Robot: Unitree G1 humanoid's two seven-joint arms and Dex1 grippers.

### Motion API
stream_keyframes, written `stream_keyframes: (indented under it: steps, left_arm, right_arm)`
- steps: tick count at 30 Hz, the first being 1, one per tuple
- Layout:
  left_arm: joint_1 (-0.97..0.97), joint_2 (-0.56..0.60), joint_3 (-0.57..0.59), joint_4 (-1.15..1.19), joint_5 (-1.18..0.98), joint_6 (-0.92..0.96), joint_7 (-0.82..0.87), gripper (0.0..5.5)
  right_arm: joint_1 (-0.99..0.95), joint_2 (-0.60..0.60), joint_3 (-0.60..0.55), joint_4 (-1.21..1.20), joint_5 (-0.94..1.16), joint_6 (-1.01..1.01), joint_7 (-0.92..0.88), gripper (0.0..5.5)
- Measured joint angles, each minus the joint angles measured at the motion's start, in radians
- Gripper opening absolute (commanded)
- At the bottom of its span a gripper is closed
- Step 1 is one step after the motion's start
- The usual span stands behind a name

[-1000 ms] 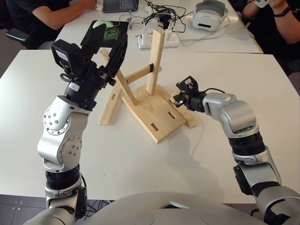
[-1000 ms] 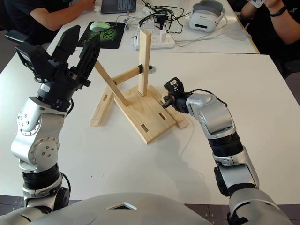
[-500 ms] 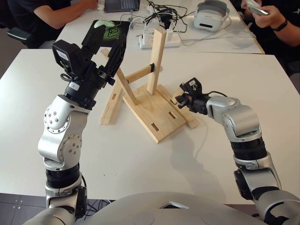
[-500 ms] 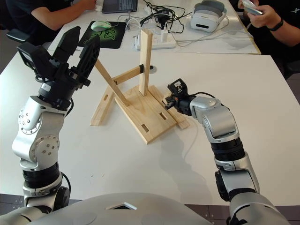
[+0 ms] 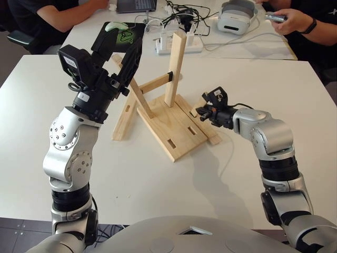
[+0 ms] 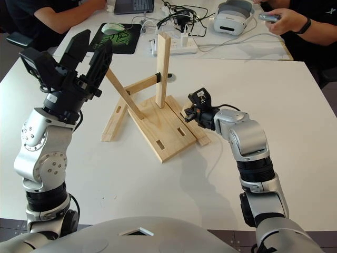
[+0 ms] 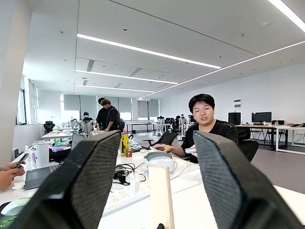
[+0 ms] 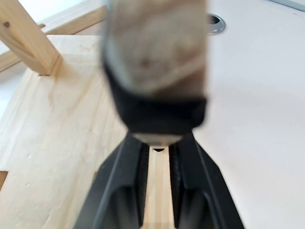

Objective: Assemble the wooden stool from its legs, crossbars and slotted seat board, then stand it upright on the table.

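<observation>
The slotted seat board point(image 5: 179, 138) lies flat mid-table. An upright leg point(image 5: 175, 66) and a tilted leg point(image 5: 139, 95) stand in it, joined by a crossbar point(image 5: 155, 83). A loose leg point(image 5: 124, 118) lies on the table left of the board. Along the board's right edge lies another leg point(image 5: 210, 134). My right gripper point(image 5: 203, 112) is low at its far end, held above that wooden strip point(image 8: 157, 191). A blurred wooden piece with a black band point(image 8: 155, 71) sits close to the right wrist camera. My left gripper point(image 5: 119, 50) hangs open above the table, beside the tilted leg's top, fingers point(image 7: 86, 181) spread wide.
Beyond the stool parts are a white power strip point(image 5: 176, 46) with cables, a white headset point(image 5: 236, 17) and a mouse on a dark pad point(image 6: 117, 31). People sit at the table's far side. A grommet hole point(image 6: 171, 77) lies behind the upright leg. Bare tabletop stretches in front.
My right gripper has barely moved. The left arm and the standing legs have stayed put.
</observation>
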State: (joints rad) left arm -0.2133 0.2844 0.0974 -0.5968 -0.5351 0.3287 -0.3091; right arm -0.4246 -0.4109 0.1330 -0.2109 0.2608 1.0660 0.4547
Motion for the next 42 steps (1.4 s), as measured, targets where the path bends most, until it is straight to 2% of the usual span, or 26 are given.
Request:
stream_keyframes:
  steps: [10,14,19,22,34,42]
  left_arm:
    - [0.000,-0.006,-0.017,0.008,0.000,-0.006,-0.007,2.82]
    - [0.003,-0.007,-0.017,0.008,0.001,-0.008,-0.005,2.82]
    - [0.009,-0.008,-0.016,0.007,0.001,-0.008,-0.004,2.82]
    - [0.013,-0.008,-0.015,0.006,0.003,-0.009,-0.002,2.82]
    - [0.012,-0.005,0.002,0.001,0.005,-0.010,0.004,2.82]
    - [0.012,-0.005,0.002,0.001,0.005,-0.010,0.003,2.82]
  right_arm:
    - [-0.001,-0.020,0.040,0.003,-0.017,-0.022,0.008,2.19]
    - [-0.010,-0.021,0.022,-0.004,-0.015,-0.029,0.006,2.23]
    - [-0.027,-0.020,-0.085,-0.051,0.029,-0.032,0.006,2.23]
    - [-0.037,-0.020,-0.109,-0.066,0.051,-0.028,0.009,2.23]
    - [-0.047,-0.017,-0.082,-0.077,0.084,0.005,0.022,0.55]
    - [-0.058,-0.007,-0.073,-0.070,0.079,0.009,0.008,0.46]
